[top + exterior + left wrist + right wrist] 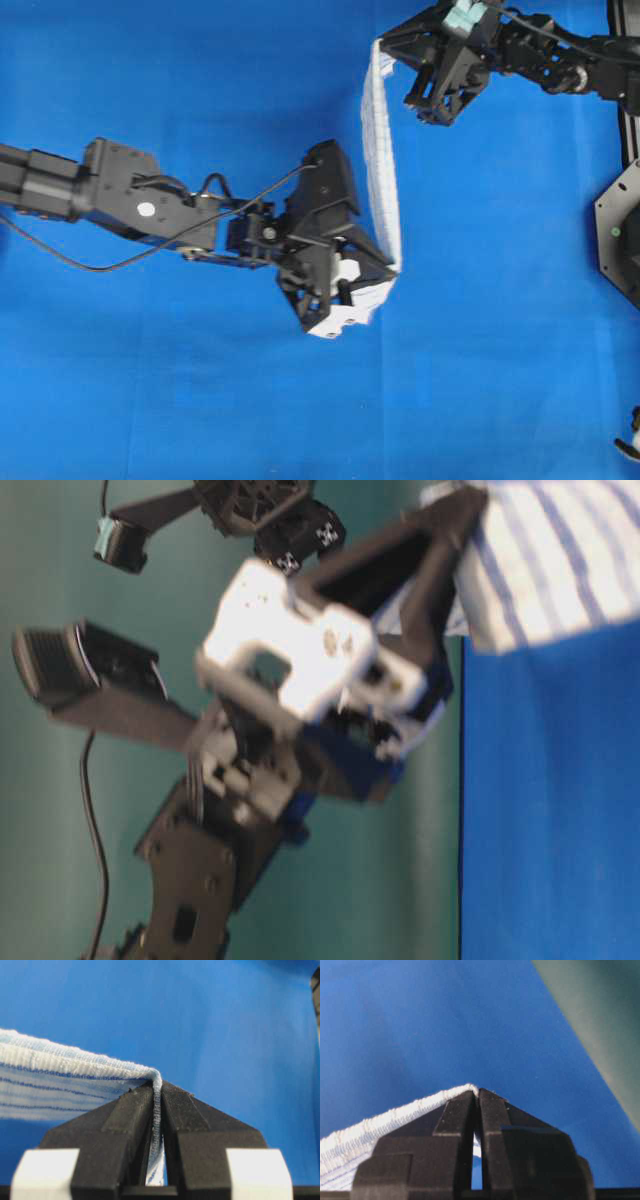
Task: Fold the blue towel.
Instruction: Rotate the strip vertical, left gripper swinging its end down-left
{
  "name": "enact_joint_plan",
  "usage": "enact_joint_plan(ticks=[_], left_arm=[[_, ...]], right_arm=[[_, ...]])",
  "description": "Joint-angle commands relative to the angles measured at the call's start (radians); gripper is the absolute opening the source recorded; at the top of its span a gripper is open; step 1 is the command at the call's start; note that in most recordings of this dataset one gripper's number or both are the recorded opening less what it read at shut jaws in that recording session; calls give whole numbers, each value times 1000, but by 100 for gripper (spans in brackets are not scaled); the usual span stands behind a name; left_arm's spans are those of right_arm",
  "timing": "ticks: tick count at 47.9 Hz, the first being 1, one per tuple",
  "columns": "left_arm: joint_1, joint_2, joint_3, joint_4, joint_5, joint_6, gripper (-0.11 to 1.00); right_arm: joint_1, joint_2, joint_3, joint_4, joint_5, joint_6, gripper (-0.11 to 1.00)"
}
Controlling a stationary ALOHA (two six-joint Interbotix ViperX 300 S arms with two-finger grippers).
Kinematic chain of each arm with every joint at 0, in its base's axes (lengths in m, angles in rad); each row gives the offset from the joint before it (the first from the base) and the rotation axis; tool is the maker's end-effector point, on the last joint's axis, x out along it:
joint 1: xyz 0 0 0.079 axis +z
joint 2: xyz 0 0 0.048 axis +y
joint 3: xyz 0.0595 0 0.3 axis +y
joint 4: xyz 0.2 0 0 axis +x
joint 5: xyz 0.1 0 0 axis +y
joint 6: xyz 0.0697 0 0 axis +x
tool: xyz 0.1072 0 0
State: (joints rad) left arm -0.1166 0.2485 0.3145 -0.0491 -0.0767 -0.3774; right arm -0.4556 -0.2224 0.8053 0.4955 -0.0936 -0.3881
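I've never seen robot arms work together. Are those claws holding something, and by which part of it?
Yes. The left gripper and right gripper each pinch the blue towel at its edge, at opposite ends.

No legible text, label, brand, number or sign found in any view; none on the arms, the cloth or the blue table covering (500, 380).

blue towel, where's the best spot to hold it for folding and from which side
By its two corners along one long edge, as it is held now: the left gripper and right gripper each come in edge-on with jaws shut on a corner of the blue towel. The cloth is thin and limp, so pinched corners keep the edge stretched between them and let the rest hang.
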Motion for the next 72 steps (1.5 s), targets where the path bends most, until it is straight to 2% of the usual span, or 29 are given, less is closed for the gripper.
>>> enact_joint_plan(ticks=[1,10,20,36,46,51,72], left_arm=[[-12,5,-58,3,-12,3,3],[-23,38,-87,3,-32,5,3],[-34,40,-46,3,-80,2,3],[-55,-23,164,-23,-285,-32,3],[-58,-63,275,-40,-316,-143,3],[-64,-77,310,-40,-322,-170,3],[-92,-80,325,-38,-339,-170,3]], right_arm=[[-26,-52,11,-2,3,-5,2],[-34,-87,44,-2,12,-8,2],[-32,-31,-8,-11,64,-23,2],[-34,172,-193,-18,156,-63,2],[-32,282,-288,-20,186,-81,2],[-28,319,-325,-20,198,-86,2],[-2,391,-385,-38,199,-87,2]])
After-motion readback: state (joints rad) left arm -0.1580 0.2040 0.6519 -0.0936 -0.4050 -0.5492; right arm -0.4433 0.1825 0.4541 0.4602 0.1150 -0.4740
